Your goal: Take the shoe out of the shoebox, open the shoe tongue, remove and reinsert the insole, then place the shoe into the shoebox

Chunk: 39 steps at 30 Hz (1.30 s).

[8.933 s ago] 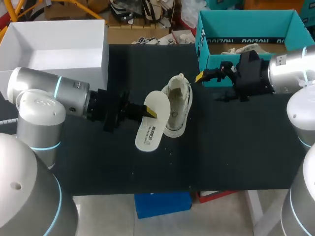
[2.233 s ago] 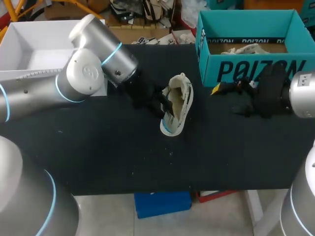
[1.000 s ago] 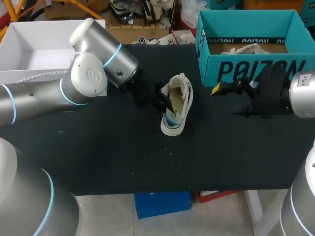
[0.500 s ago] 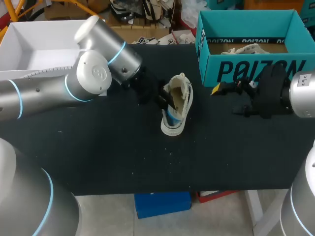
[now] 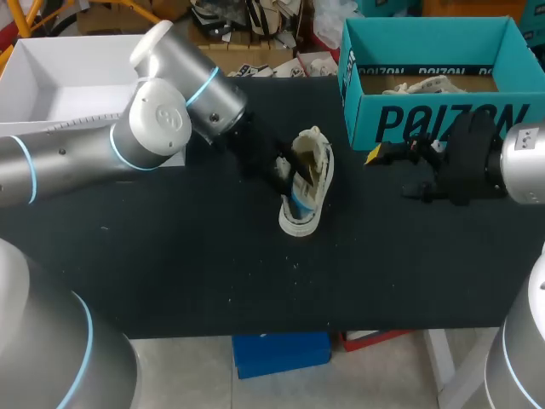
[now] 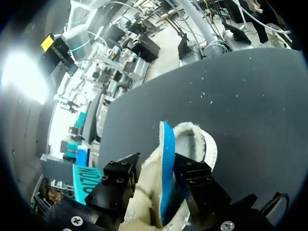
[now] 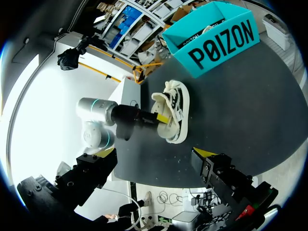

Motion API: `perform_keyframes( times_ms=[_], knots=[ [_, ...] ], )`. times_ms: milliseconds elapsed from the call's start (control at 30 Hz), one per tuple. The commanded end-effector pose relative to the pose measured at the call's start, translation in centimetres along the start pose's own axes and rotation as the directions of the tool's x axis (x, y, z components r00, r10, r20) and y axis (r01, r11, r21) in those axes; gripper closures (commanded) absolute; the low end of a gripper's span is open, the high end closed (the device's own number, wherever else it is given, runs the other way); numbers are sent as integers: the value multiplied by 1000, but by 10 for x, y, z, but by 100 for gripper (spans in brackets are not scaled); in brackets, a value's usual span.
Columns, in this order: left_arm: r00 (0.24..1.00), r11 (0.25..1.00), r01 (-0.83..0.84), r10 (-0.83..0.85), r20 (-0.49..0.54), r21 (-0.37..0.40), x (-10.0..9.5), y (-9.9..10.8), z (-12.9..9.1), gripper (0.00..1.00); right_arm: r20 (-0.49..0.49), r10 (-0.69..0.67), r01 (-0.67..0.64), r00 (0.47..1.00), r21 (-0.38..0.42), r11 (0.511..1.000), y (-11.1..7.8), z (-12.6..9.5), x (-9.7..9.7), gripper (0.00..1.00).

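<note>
**While the left arm holds the insole in the shoe, the right end effector hangs by the shoebox**

Where the black bench (image 5: 213, 273) spreads under both arms, the left arm (image 5: 153, 128) is the largest thing over it. It comes in from the left edge, bends at a raised elbow in front of the white box (image 5: 85, 51), and slopes down toward the bench's middle. The right arm (image 5: 524, 162) enters from the right and lies roughly level over the bench, pointing left.

The teal shoebox (image 5: 426, 123) stands open at the far right, with a pale item inside it. The shoe (image 5: 305, 183) lies outside it, on the bench near the middle, apart from the box's left wall.

The left end effector (image 6: 159, 161) is pushed into the shoe's opening, and its black wrist covers part of the shoe's left side in the head view. It is clenched on the insole (image 6: 166, 168), which stands on edge against the cream lining, a finger at each face.

The right end effector (image 5: 393, 170) hangs just in front of the shoebox's printed wall, spread wide and holding nothing, well apart from the shoe.
</note>
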<state>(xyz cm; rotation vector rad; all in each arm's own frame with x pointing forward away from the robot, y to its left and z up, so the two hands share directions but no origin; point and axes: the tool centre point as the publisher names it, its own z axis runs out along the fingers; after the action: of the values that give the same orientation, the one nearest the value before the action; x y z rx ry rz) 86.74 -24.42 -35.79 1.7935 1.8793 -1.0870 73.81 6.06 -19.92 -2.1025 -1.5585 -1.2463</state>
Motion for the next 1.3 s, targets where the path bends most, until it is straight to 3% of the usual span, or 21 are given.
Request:
perform_keyframes(
  times_ms=[33, 167, 233, 467, 1300],
  knots=[
    [1000, 1000, -10, 10, 5, 0, 3, -13, -6, 61, 1, 0, 0, 1000, 0, 1000, 0, -1, 0, 0],
    [1000, 1000, -23, 23, -4, 13, 5, -18, -4, 74, 1, 0, 0, 1000, 0, 1000, 0, -1, 0, 0],
    [999, 999, -31, 32, -12, 21, 6, -20, -3, 100, 1, 0, 0, 1000, 0, 1000, 0, -1, 0, 0],
    [999, 999, -38, 39, -30, 15, 10, -17, 2, 100, 1, 0, 0, 1000, 0, 1000, 0, -1, 0, 0],
    [998, 998, 15, -18, -56, -66, 14, 21, 13, 100, 1, 0, 0, 1000, 0, 1000, 0, -1, 0, 0]
  ],
)
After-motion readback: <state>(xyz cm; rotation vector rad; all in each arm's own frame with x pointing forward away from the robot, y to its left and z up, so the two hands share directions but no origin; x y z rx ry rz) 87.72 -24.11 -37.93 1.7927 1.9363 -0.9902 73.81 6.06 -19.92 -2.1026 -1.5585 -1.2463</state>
